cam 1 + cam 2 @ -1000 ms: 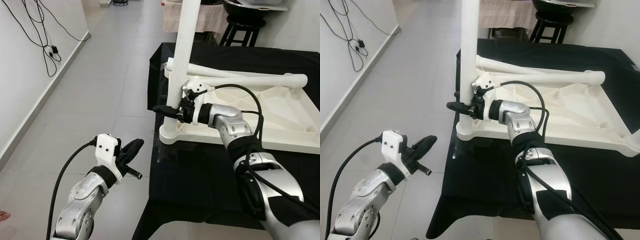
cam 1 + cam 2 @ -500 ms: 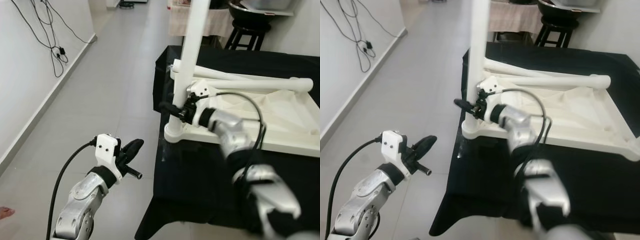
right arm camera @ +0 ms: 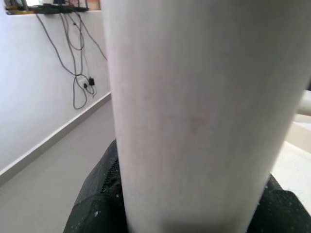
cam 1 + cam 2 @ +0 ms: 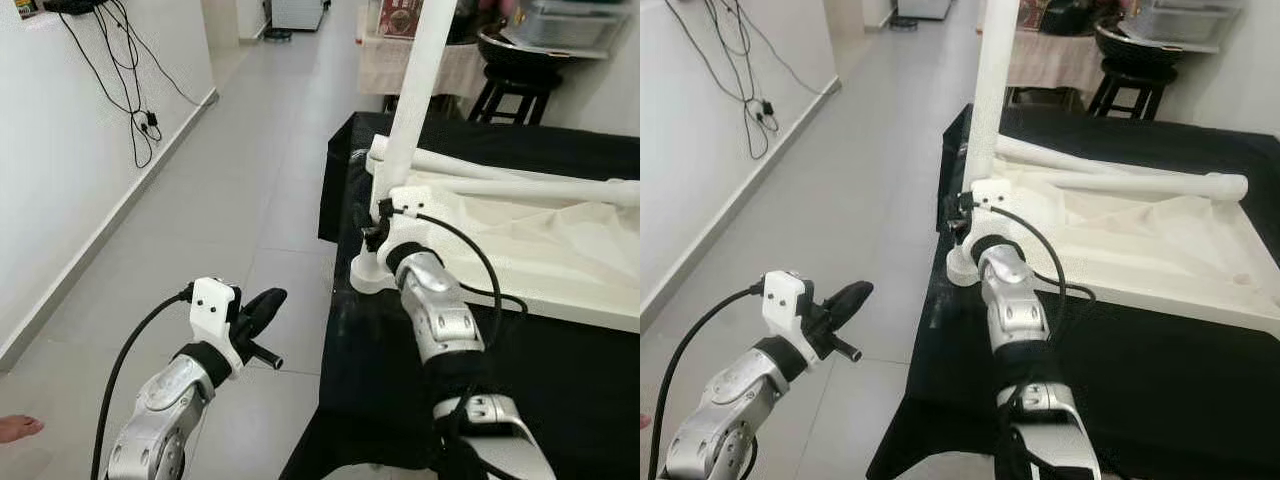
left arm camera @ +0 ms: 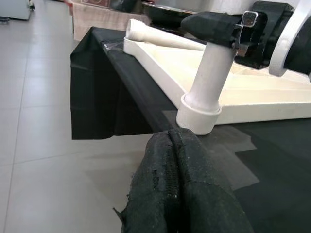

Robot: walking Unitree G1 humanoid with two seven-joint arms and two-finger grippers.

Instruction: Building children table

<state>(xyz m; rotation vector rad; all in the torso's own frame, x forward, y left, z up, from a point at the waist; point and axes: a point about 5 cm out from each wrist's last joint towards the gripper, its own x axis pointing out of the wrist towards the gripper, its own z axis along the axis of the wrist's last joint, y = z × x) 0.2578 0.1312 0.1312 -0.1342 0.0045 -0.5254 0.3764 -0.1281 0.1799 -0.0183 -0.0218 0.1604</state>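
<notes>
the right pincer (image 4: 372, 228) is clamped round the lower part of an upright white table leg (image 4: 412, 110), its black fingers (image 5: 214, 26) closed against the tube a little above the leg's round foot socket (image 5: 199, 116); in the right wrist view the leg (image 3: 204, 111) stands between the dark finger pads. the leg rises from the near left corner of a white tabletop (image 4: 530, 250) that lies upside down on a desk (image 4: 380, 390) draped in black cloth. a second white leg (image 4: 1120, 183) lies flat along the far edge of the tabletop, reaching to its right. the right arm stretches forward over the desk's near left part, a black cable looping off its wrist. the left pincer (image 4: 258, 310) hangs over the grey tiled floor (image 4: 250, 190), left of the desk and apart from it, with its black fingers (image 5: 180, 194) pressed together on nothing. on the far side of the desk stands a black stool (image 4: 510, 85). along the left runs a white wall (image 4: 60, 180) with black cables (image 4: 130, 90) dangling down it.
</notes>
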